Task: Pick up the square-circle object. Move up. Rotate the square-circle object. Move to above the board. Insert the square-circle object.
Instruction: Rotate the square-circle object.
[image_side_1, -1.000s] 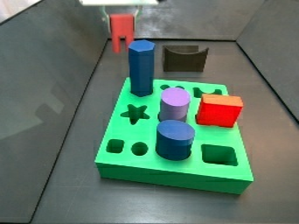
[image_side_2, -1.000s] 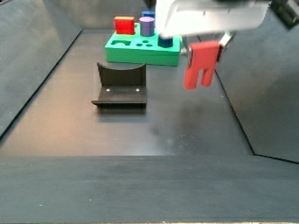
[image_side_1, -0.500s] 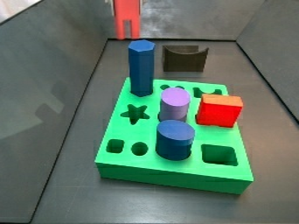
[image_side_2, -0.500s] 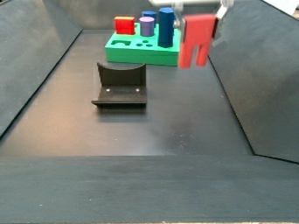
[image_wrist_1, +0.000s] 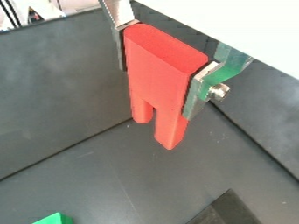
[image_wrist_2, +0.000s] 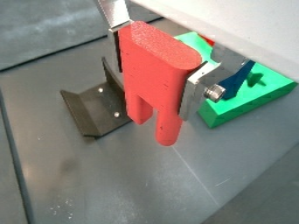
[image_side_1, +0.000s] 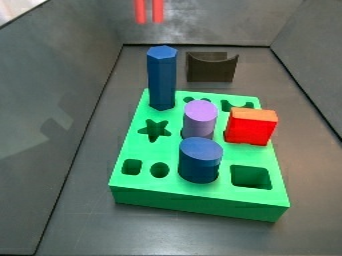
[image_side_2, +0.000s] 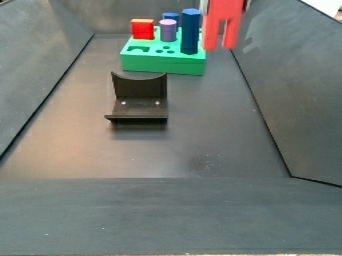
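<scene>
One square-circle object (image_wrist_1: 160, 80) clamped in end effector (image_wrist_1: 162, 77), high above one board (image_side_1: 201, 160).

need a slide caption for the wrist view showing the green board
Gripper clamps the salmon-red pronged piece, prongs down, above the dark floor, between the fixture and green board.
</scene>
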